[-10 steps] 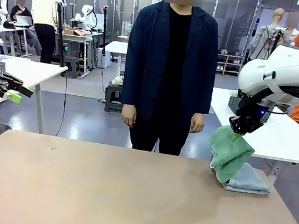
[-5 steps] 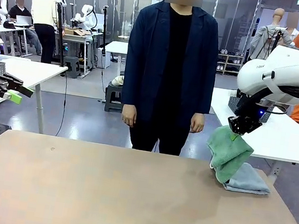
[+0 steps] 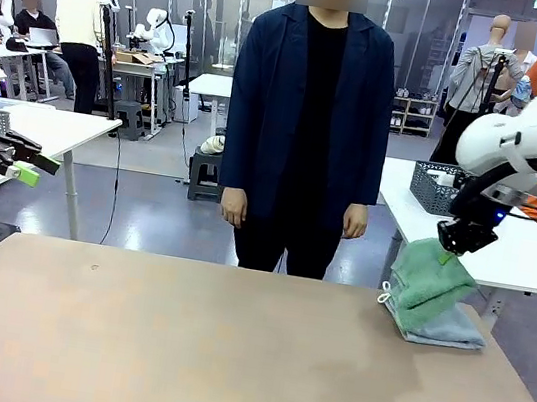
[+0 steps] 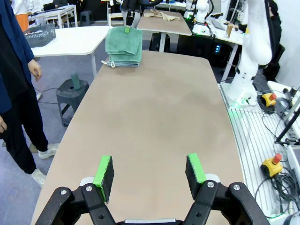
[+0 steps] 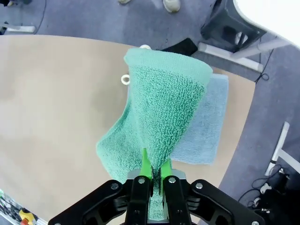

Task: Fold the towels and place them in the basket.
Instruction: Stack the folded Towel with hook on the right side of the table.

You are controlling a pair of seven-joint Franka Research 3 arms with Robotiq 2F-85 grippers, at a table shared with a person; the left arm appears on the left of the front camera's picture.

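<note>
Writing: no brand or print can be read on the towels, the arms or the basket; the green towel's white tag [image 5: 125,79] is too small to tell any lettering.
Right pincer [image 3: 461,240]: pressed together on an upper fold of the green towel [image 3: 431,279]; in the right wrist view the green pads [image 5: 146,165] pinch the terry cloth between them.
Green towel: lifted at the pinched point, its lower part draped on the blue-grey towel [image 3: 452,328].
Blue-grey towel: lies flat at the far right corner of the surface [image 3: 205,353], close to the far edge and the right edge; in the right wrist view it [image 5: 211,126] shows beside and beneath the green one.
Basket [image 3: 437,186]: stands on a white table behind the right arm, apart from the surface and from both towels.
Left pincer [image 4: 149,176]: spread, nothing between its pads, hovering above the near left part of the surface; in the front view it [image 3: 26,168] sits at the left edge of the picture.
Person: stands at the middle of the far edge, hands [image 3: 231,206] hanging at the sides, touching nothing.
Open room: the brown top is bare from the left edge across the middle up to the towels.
</note>
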